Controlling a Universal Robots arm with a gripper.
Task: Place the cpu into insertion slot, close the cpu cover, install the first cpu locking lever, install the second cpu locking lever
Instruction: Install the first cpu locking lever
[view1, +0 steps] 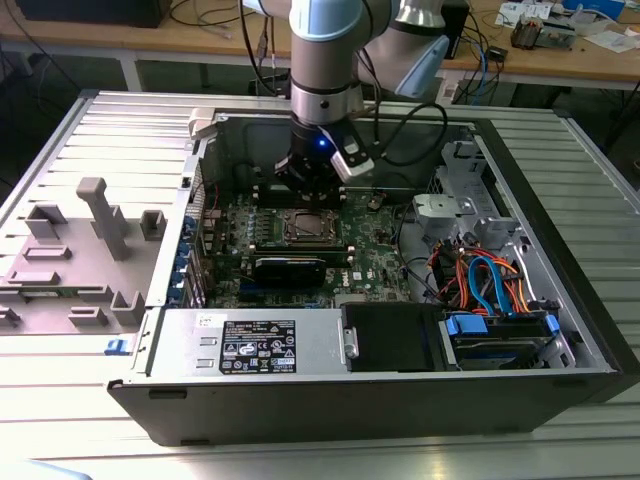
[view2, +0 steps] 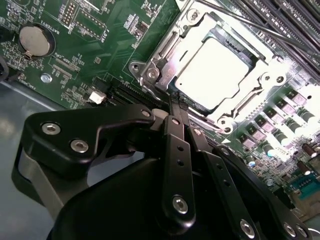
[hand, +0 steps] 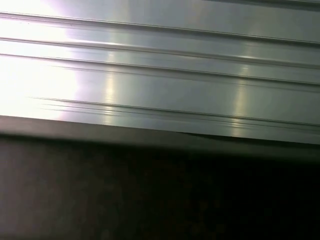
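Note:
In the second wrist view the cpu lies flat in the insertion slot, its silver top glaring bright. The cpu cover is down around it, framing the chip through its window. A thin metal lever rod runs along the socket's far side. My gripper is shut, its narrow tips pressed together right at the socket's rim with nothing seen between them. In the exterior view the gripper hangs low inside the open computer case, just behind the insertion slot.
A long black card lies in front of the socket. The power supply box and a drive bay with blue and orange cables fill the case's front. A grey fixture stands outside on the exterior view's left. A coin battery sits on the board.

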